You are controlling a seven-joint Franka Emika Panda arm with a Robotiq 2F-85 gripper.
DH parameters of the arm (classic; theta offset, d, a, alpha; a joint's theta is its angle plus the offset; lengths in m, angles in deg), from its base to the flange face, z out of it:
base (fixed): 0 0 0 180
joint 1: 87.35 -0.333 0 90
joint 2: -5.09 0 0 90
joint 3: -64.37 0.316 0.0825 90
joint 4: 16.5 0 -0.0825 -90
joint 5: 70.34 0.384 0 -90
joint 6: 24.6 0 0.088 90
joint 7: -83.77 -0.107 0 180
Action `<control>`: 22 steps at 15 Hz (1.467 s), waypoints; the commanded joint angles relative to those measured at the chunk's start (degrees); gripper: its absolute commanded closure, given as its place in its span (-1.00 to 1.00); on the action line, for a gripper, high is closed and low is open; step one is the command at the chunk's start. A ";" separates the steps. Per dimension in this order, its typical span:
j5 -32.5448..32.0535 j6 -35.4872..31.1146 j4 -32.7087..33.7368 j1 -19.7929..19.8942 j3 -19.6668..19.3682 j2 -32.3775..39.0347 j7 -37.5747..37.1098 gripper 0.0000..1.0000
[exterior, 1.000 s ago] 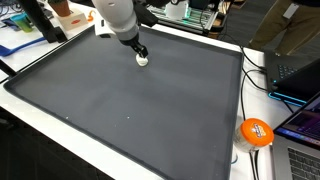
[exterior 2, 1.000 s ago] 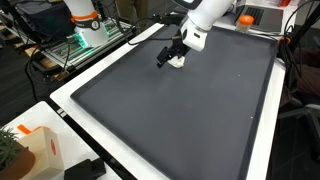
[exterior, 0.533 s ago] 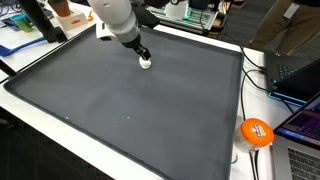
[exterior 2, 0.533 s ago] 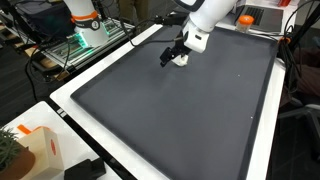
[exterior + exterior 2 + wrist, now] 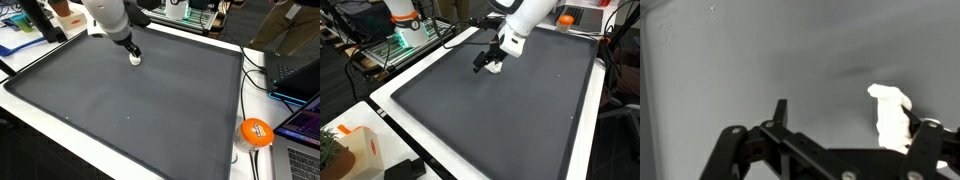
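Observation:
A small white lump (image 5: pixel 135 60) lies on the dark grey mat (image 5: pixel 150 110), toward its far side. My gripper (image 5: pixel 131 51) hangs low right over it, jaws open. In the wrist view the white lump (image 5: pixel 890 115) sits between the spread fingers, close against the right-hand finger (image 5: pixel 932 135) and well apart from the other finger (image 5: pixel 780 108). In an exterior view the white lump (image 5: pixel 495 67) shows just beside the black fingers of the gripper (image 5: pixel 485 63). I cannot tell whether the finger touches the lump.
A white rim (image 5: pixel 232 150) frames the mat. A jar with an orange lid (image 5: pixel 256 131), cables and laptops (image 5: pixel 300 75) lie beyond one side. A white-and-orange box (image 5: pixel 355 145) and a black item (image 5: pixel 405 170) sit at a near corner; a rack (image 5: pixel 405 35) stands behind.
The gripper has shifted a short way sideways across the mat, and the white lump has shifted with it, staying at the same finger.

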 commanded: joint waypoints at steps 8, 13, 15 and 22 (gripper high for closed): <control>14.12 4.96 2.80 2.77 6.08 -1.04 7.50 -1.00; 8.99 7.52 2.85 1.01 3.03 -2.20 3.55 -1.00; 6.82 11.79 4.68 0.63 2.70 0.12 3.01 -1.00; 6.69 13.89 7.44 2.15 3.35 5.78 8.99 -1.00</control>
